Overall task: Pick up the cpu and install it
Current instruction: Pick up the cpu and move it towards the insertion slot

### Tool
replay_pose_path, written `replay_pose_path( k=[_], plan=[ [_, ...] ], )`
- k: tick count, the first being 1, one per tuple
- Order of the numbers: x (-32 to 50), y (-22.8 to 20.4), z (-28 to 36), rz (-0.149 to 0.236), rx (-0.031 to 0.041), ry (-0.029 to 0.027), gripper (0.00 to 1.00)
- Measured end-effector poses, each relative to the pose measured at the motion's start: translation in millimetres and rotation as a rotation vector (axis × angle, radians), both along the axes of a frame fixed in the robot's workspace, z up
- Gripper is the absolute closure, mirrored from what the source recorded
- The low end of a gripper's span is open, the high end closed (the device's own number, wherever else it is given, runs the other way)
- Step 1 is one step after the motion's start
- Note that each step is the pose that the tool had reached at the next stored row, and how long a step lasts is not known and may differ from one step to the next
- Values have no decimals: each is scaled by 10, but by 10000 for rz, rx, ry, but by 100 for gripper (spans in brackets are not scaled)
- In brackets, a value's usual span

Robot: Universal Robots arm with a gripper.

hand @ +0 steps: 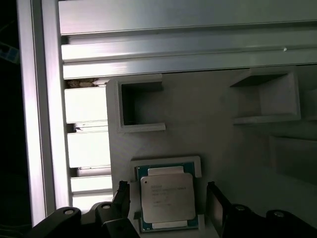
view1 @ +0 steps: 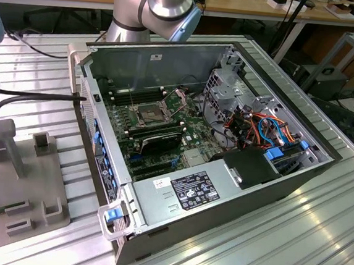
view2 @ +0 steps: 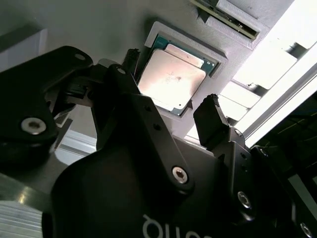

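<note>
Fingers (view2: 212, 121): apart, one on each side of the cpu, with a gap between each and the chip's edges in both wrist views; they grip nothing.
Cpu (hand: 166, 201): lies flat in a shallow square pocket, dull metal top facing up, green border showing around it.
Cpu heading: near-square, so no long axis can be told; its edges run parallel to the pocket walls, and the fingers flank two opposite edges.
Pocket (hand: 166, 162): raised pale rim, part of the grey fixture plate (hand: 198, 119).
Other holders: two walled recesses (hand: 141, 106) stand on the same plate, well apart from the chip; a thin board (view2: 225, 17) sits in a slot just beyond the pocket.
Computer case (view1: 223, 174): open-topped on the ribbed metal tabletop (view1: 291, 242), holding the motherboard with its dark socket (view1: 149, 113), a long black card (view1: 154, 140), a power supply (view1: 190, 189) and orange and blue cables (view1: 258, 127).
Obstructions: nothing lies over the chip's top.
</note>
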State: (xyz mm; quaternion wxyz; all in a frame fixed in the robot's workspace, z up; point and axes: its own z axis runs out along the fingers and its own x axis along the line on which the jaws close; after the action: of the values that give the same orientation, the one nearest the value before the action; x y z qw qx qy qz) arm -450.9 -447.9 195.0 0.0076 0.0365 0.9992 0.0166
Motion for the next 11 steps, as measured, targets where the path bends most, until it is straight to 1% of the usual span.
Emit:
replay_pose_path(
  k=[4,6,8,9,11],
  plan=[
    [0,0,-22,0,-15,1,28],
    [0,1,-26,3,-65,1,28],
    [0,0,-29,18,-165,5,28],
    [0,-1,-30,20,-191,6,28],
    [0,-1,-29,33,-193,8,28]
  ],
)
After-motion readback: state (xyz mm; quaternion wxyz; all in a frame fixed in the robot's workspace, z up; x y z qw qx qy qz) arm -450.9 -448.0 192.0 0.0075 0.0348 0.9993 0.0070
